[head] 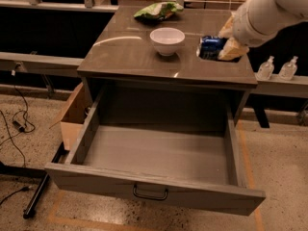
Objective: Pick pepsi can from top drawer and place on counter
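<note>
The pepsi can [210,45] is dark blue, lying sideways in my gripper [222,43], held over the right side of the counter [130,52]. The gripper's tan fingers [233,49] are shut on the can's right end, and the white arm comes in from the upper right. I cannot tell if the can touches the counter. The top drawer [144,181] is pulled wide open below the counter, and nothing lies in it. Its dark bail handle [150,194] shows on the front panel.
A white bowl [167,40] stands mid-counter, left of the can. A green bag [159,10] lies at the counter's back. A cardboard box [72,115] stands left of the drawer. Two clear bottles [278,69] stand on a ledge at right. Cables lie on the floor at left.
</note>
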You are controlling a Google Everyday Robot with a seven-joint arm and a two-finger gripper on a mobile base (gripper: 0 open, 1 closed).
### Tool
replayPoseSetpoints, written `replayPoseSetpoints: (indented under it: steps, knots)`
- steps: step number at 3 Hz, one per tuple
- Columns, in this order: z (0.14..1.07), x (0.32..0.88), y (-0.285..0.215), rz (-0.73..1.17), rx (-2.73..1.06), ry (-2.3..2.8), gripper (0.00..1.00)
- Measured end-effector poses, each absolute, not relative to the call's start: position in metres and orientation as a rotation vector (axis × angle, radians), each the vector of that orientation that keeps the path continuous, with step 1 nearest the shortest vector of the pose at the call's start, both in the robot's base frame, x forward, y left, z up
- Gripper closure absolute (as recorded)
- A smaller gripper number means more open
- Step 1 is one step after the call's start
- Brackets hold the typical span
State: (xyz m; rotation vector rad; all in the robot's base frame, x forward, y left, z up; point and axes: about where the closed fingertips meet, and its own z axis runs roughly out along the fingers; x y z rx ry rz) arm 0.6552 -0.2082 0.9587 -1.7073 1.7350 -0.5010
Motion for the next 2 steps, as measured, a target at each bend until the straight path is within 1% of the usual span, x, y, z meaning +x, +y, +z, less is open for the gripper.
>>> replayPoseSetpoints:
  steps: [1,2]
  knots:
    - [0.966,0.691,-0.207,-0.513,-1.725,1.744,1.00]
    - [0.958,0.721,-0.204,-0.466,-1.754,1.770,1.00]
